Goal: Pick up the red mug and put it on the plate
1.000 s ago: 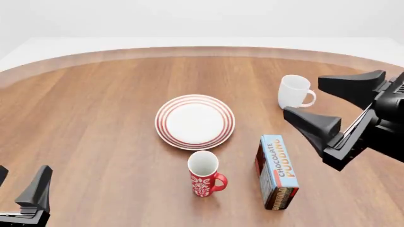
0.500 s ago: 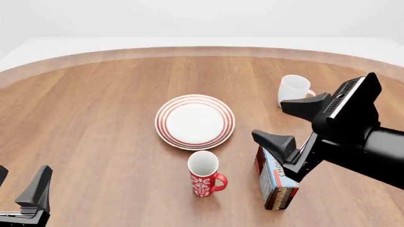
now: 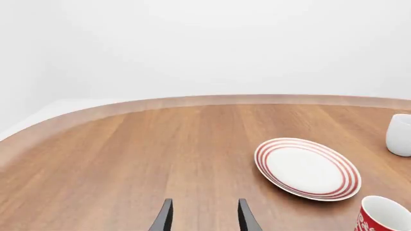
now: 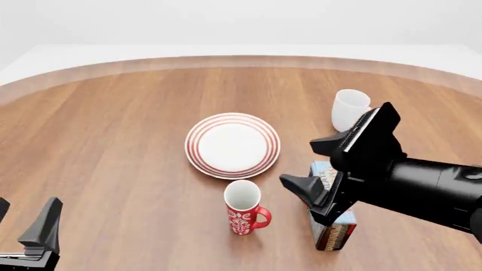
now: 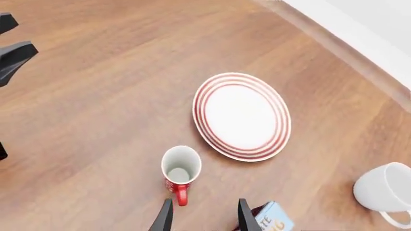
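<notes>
Honestly, the risk is that pudding box (image 4: pixel 331 214) sitting right under the right gripper (image 4: pixel 316 166), whose jaws are spread wide; dropping toward the red mug (image 4: pixel 243 208), upright just near of the plate (image 4: pixel 232 145), it could clip the box. The left gripper (image 4: pixel 30 226) waits parted, near left.

Red mug (image 4: pixel 243 208) stands just before the plate (image 4: pixel 232 145) (pudding box (image 4: pixel 334 228) right).
</notes>
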Motion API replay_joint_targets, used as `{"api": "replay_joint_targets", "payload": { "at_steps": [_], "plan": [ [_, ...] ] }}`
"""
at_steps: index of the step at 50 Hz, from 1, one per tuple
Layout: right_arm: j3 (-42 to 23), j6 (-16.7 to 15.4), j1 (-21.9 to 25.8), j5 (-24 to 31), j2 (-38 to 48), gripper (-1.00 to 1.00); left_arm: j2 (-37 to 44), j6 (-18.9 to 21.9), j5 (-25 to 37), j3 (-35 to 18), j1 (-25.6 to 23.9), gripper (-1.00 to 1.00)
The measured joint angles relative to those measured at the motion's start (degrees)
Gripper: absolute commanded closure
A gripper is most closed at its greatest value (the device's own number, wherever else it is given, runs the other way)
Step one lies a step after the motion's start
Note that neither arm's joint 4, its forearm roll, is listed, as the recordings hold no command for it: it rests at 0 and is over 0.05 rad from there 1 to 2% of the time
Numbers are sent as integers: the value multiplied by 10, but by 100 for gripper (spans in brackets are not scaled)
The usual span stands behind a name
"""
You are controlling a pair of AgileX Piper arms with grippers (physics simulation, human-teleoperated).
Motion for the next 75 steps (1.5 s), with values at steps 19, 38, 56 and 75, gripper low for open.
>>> {"api": "replay_joint_targets", "payload": {
  "at_steps": [19, 38, 56, 75],
  "plan": [
    [5, 21, 26, -17, 56, -100, 0, 0, 0, 0, 0, -100],
    [24, 41, 41, -46, 98, -100, 0, 0, 0, 0, 0, -100],
    [44, 49, 34, -72, 125, -100, 0, 0, 0, 0, 0, -100],
    [63, 62, 33, -104, 157, -100, 0, 0, 0, 0, 0, -100]
  ]
}}
